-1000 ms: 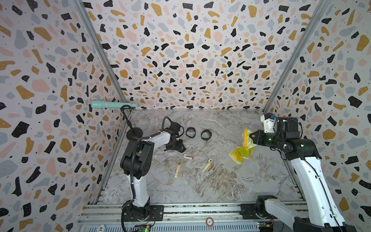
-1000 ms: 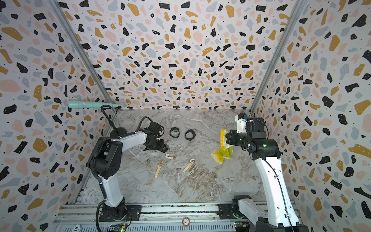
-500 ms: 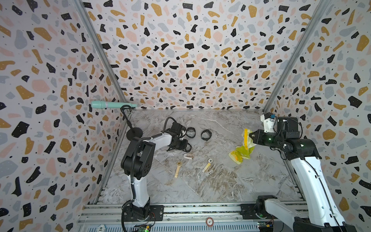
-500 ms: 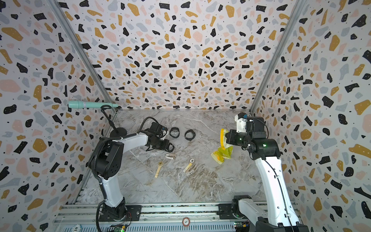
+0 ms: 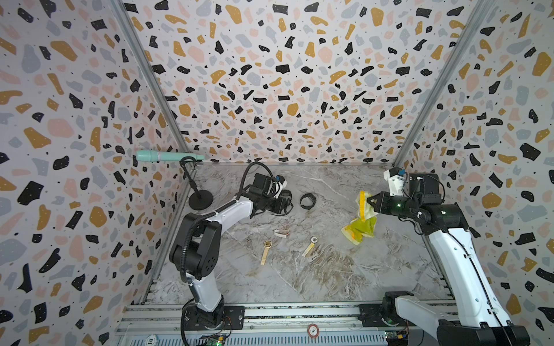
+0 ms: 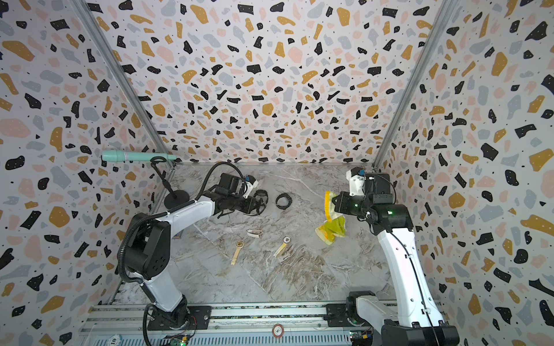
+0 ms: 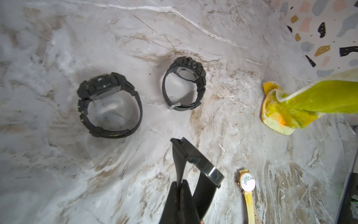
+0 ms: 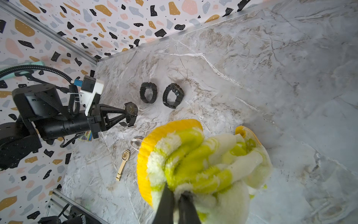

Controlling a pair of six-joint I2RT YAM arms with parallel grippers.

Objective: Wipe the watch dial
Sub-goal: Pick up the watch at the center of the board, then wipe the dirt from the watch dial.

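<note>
My left gripper [image 7: 181,183] is shut on the strap of a slim black watch [image 7: 205,168] and holds it just above the marble floor. The watch's dark round dial [image 8: 131,109] stands on edge at the fingertips in the right wrist view. In both top views this gripper [image 5: 283,206] is at the back left of the floor. My right gripper [image 8: 178,194] is shut on a bunched yellow-green cloth [image 8: 203,161]. The cloth [image 5: 359,227] hangs from it at the right, its lower end resting on the floor, well apart from the held watch.
Two chunky black watches [image 7: 108,108] [image 7: 184,85] stand on the floor just beyond the left gripper. A gold watch [image 5: 266,248], a yellow-strapped watch [image 5: 310,245] and a small pale one [image 5: 281,233] lie mid-floor. A microphone stand [image 5: 200,200] is in the back left corner.
My left gripper has moved right, toward the two chunky black watches, and its jaws have closed. The right arm and the upper part of the cloth have moved slightly left.
</note>
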